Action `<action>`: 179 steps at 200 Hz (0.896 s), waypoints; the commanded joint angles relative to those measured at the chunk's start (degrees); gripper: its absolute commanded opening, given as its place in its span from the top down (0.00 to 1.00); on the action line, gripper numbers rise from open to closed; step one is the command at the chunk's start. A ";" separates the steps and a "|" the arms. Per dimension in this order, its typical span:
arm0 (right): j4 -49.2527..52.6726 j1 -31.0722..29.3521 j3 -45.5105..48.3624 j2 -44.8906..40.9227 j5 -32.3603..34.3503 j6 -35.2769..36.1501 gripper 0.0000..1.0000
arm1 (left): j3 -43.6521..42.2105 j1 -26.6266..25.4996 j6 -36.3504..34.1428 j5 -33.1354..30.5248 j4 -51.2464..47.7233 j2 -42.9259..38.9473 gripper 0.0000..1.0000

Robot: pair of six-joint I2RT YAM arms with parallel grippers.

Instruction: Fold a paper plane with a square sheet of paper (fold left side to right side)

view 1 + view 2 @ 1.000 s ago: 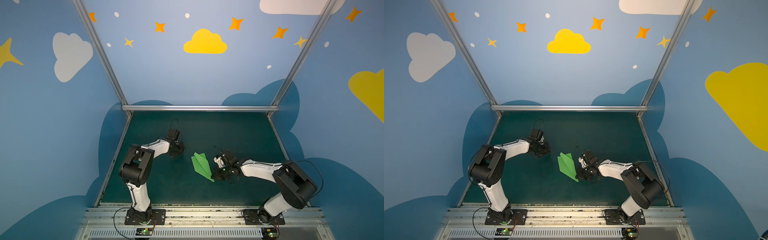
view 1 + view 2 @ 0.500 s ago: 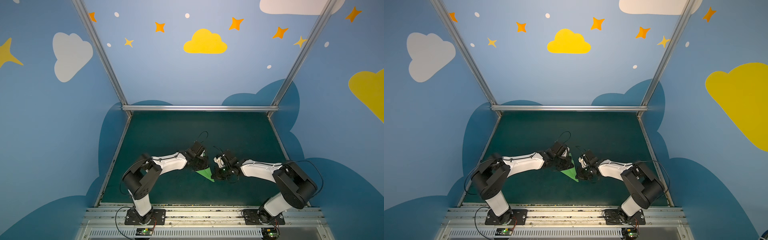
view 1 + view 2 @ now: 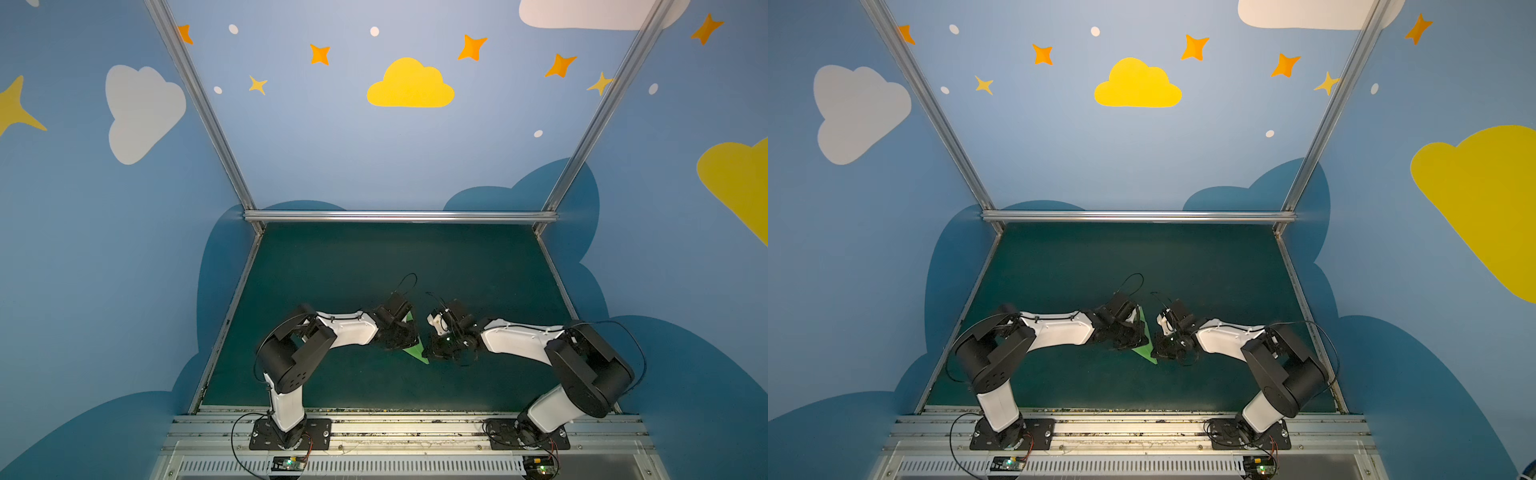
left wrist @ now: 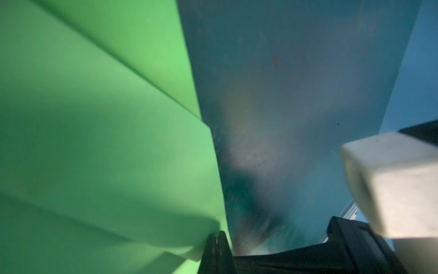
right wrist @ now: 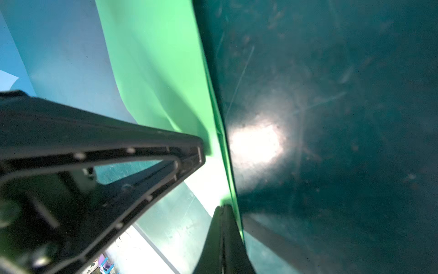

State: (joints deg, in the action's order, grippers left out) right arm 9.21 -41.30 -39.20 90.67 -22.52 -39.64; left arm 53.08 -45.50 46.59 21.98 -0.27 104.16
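1. The paper plane (image 3: 417,355), a slim pointed dart of bright green thin paper, was seen lying on the dark teal-green table mat (image 3: 374,257) between the 2 arms in both top views. Most of it was hidden under the left arm's wrist.
2. Several layered creases were shown on it in the left wrist view (image 4: 94,142), so the task was judged to be far along. The dart shape was already made, and only the pressing flat of the last fold was judged to be left.
3. The fingers of the left gripper (image 4: 216,237) were seen pressed together, with no paper visible between them. Their tip was set against the plane's long edge, where a flap bulged upward.
4. The fingers of the right gripper (image 5: 222,210) were likewise seen pressed together and pinching nothing. Their tip was set on the plane's long folded edge, with bare mat just beside it.
5. In the right wrist view a curl of paper was seen raised behind the left gripper, so that fold was judged not yet flat
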 commanded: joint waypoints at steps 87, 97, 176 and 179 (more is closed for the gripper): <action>6.88 -0.52 3.10 4.24 5.47 1.05 1.00 | -3.98 -1.55 2.28 0.06 5.28 -1.58 0.96; 6.96 -0.53 3.17 4.17 5.47 1.08 1.00 | -4.08 -1.79 2.15 0.18 5.11 -2.43 0.96; 6.78 -0.54 3.52 4.16 5.56 0.88 1.00 | -5.52 -3.63 3.77 0.39 7.83 -0.63 0.96; 6.78 -0.52 3.52 4.16 5.59 0.88 1.00 | -5.53 -3.63 3.77 0.29 7.83 -0.58 0.96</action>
State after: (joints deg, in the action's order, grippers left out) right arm 9.21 -41.30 -39.20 90.67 -22.52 -39.62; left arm 48.40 -48.86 49.67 22.22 6.35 102.32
